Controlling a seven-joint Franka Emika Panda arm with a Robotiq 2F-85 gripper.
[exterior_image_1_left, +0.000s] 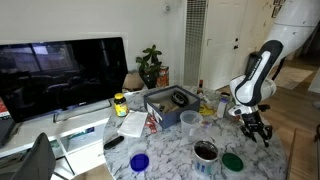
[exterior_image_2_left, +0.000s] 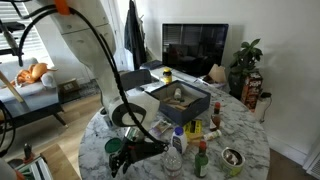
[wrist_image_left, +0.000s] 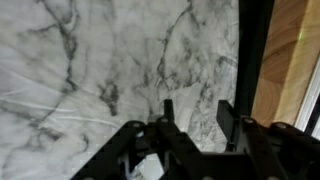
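Note:
My gripper (wrist_image_left: 197, 108) hangs just above a white marble table (wrist_image_left: 100, 60), close to the table's edge. Its two black fingers stand apart, and only marble shows between them. In both exterior views the gripper (exterior_image_1_left: 258, 128) (exterior_image_2_left: 135, 155) points down at the rim of the round table (exterior_image_1_left: 170, 150). The nearest things are a green lid (exterior_image_1_left: 232, 160) and a dark bowl (exterior_image_1_left: 205, 151); neither is touched. The green lid (exterior_image_2_left: 113, 146) is partly hidden behind the gripper.
A grey open box (exterior_image_1_left: 165, 100) (exterior_image_2_left: 180, 100) sits mid-table, with bottles (exterior_image_2_left: 200, 155), a blue lid (exterior_image_1_left: 139, 161) and a yellow-lidded jar (exterior_image_1_left: 120, 103) around it. A television (exterior_image_1_left: 60, 70) and a plant (exterior_image_1_left: 150, 65) stand behind. Wooden floor (wrist_image_left: 295, 60) lies beyond the table's edge.

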